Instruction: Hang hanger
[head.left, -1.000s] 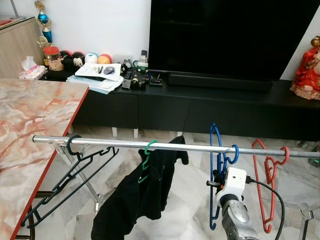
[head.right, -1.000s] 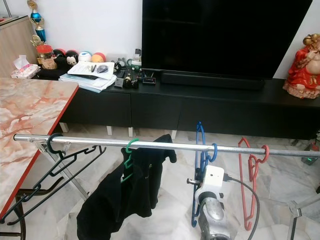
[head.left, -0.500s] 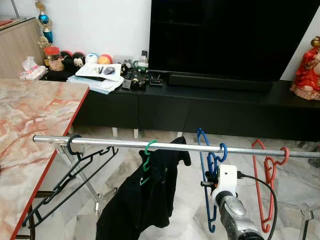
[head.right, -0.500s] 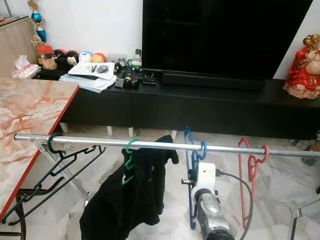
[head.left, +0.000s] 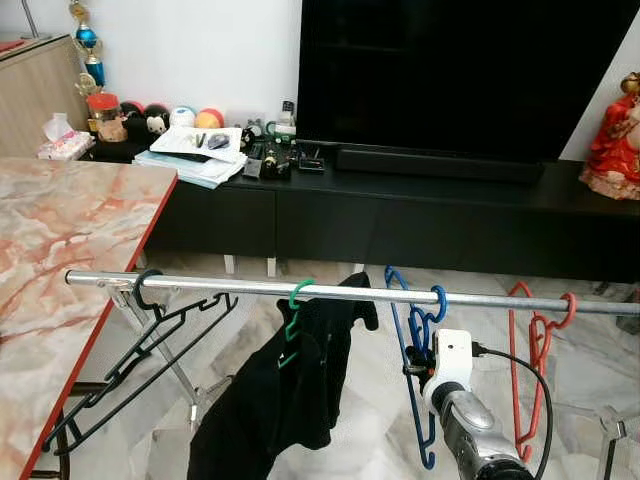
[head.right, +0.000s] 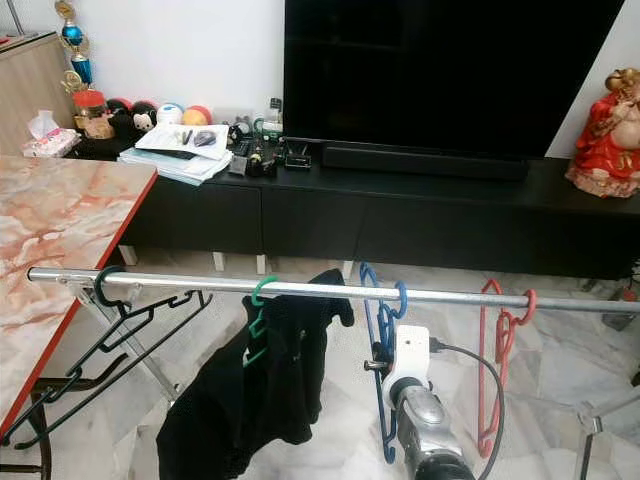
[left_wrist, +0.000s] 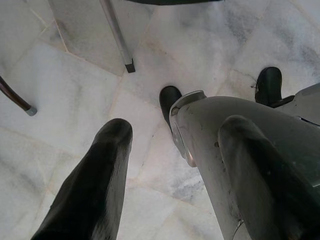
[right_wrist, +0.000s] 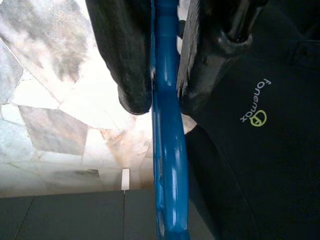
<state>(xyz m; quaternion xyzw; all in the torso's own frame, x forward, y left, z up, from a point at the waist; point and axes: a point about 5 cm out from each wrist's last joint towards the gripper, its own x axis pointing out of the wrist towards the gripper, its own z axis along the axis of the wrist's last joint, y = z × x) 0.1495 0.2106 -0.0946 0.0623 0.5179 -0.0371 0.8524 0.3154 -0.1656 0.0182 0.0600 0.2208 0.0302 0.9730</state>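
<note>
A silver rail runs across in front of me. A blue hanger hangs from it by its hook, right of the middle. My right gripper is shut on the blue hanger's bar just below the rail, with the black fingers pinching it from both sides. Left of it a green hanger carries a black garment, close beside the gripper. A black hanger hangs at the rail's left end and a red hanger at its right. My left gripper hangs open over the floor.
A marble-top table with a red edge stands at the left, close to the rail's end. Behind the rail are a low black console with papers and small items, a large TV and a red figurine. A rack leg stands on the marble floor.
My right gripper has slid the blue hanger leftward along the rail, away from the red hanger and closer to the black garment.
</note>
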